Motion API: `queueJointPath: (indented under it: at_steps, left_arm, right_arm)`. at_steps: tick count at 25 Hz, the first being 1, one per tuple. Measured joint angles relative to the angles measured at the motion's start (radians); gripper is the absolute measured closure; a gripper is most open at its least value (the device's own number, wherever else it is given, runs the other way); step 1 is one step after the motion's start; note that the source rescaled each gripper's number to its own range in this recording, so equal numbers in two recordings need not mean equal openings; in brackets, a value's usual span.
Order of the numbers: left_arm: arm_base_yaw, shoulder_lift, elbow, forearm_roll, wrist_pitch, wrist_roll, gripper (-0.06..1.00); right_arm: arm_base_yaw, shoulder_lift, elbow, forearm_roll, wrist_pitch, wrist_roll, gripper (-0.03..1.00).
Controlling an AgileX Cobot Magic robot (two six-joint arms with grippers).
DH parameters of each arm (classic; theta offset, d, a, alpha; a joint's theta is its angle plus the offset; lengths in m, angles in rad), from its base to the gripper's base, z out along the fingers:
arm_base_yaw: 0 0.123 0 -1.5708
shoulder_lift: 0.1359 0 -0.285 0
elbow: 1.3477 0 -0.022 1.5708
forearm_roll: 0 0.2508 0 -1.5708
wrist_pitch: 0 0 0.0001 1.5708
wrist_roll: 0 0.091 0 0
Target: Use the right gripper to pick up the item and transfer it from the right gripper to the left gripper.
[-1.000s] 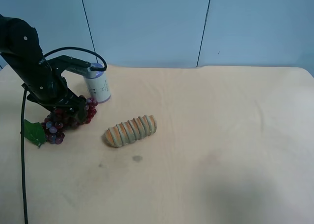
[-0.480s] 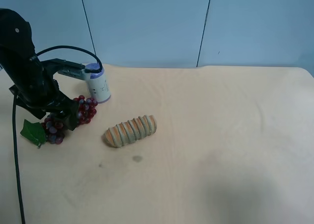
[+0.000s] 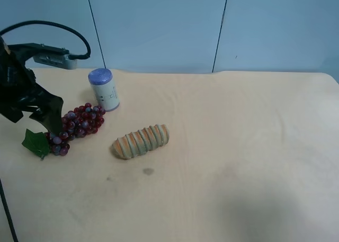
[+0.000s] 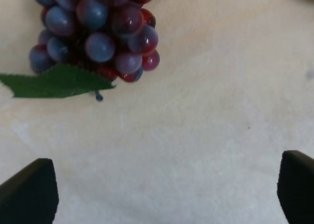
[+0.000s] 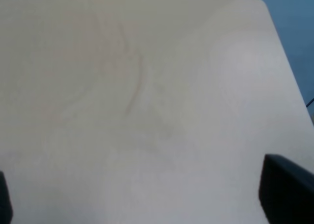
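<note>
On table (image 3: 222, 162): grapes (image 3: 74, 125) lie free | left pincer (image 4: 167, 194) spread wide well above the table | right pincer (image 5: 142, 204) likewise spread

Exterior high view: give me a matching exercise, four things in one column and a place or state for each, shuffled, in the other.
Things:
1. grapes
2. can
3. striped loaf
4. left gripper

Descriptions:
A. standing upright, blue lid on top
B. fingers open, holding nothing, above the table
C. lying on the table, green leaf at one end
D. lying alone nearest the table's middle

Pairs: 1-C, 2-A, 3-D, 4-B
</note>
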Motion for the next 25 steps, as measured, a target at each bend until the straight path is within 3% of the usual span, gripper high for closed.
queueJointPath:
  at_steps: [14,25]
  left_arm:
    - [0.0,-0.584,0.138,0.0,0.025,-0.013,-0.01]
    - [0.0,-1.015,0.296,0.006,0.153,-0.019,-0.01]
  right_arm:
    - [0.0,0.0,0.0,0.0,0.0,0.0,-0.02]
    - [0.0,0.0,0.0,0.0,0.0,0.0,-0.02]
